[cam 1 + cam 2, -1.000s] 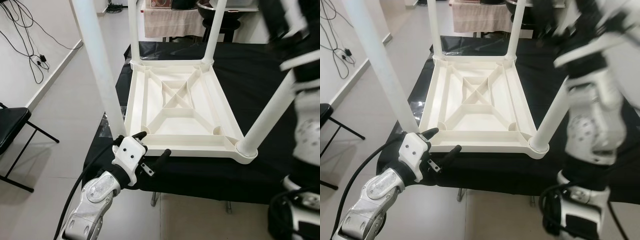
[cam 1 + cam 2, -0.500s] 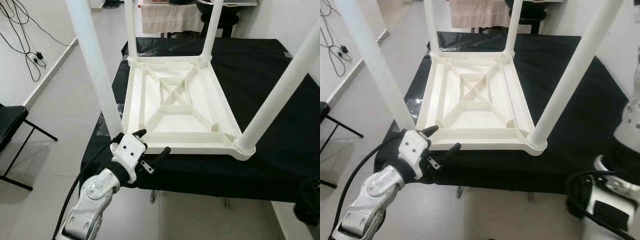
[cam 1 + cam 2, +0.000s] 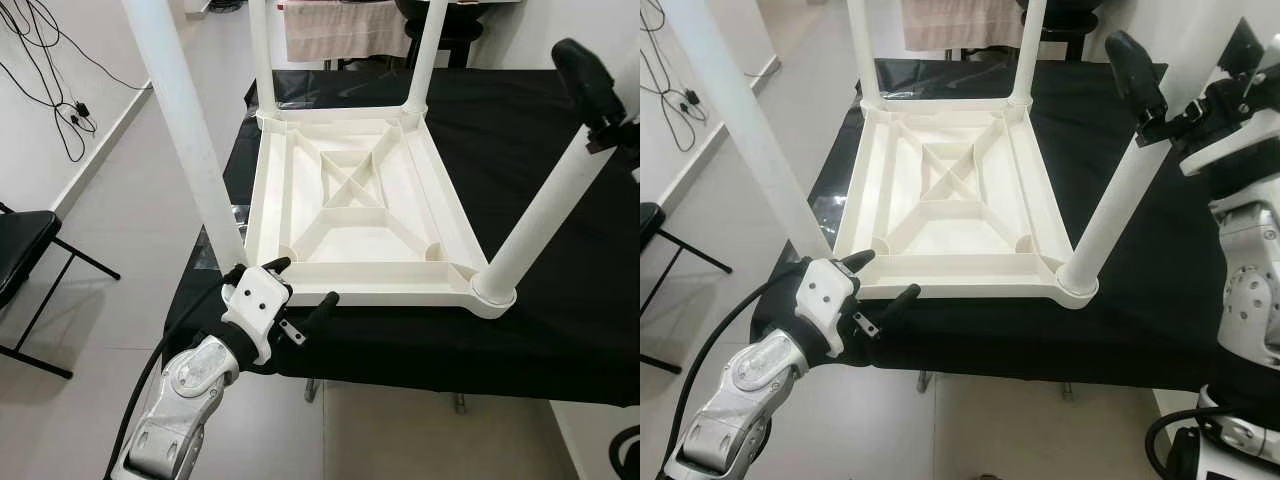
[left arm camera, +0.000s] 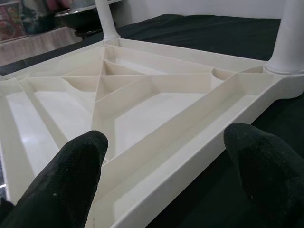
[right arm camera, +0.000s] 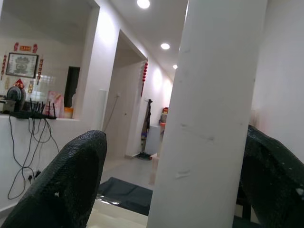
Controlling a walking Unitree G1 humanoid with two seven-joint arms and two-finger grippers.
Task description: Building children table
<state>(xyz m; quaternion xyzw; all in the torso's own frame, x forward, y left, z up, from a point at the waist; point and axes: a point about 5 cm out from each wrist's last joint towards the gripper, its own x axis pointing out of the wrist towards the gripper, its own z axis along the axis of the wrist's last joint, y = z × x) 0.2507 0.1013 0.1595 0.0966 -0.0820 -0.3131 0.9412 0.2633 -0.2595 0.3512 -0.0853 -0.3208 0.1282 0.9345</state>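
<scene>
Black fingers of the right gripper (image 3: 1185,75) straddle the near right leg (image 3: 1120,200), seemingly not yet clamped, while the left gripper (image 3: 300,285) gapes, empty, at the near rim of the upturned white children's table (image 3: 350,200) on the black-covered worktable (image 3: 540,330). All four legs stand in their sockets, so assembly looks nearly done; seating this leg and turning the table over probably remain.

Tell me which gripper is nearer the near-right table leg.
Right. The right gripper straddles that leg high up; the left gripper sits at the tabletop's near-left corner, well away.
</scene>
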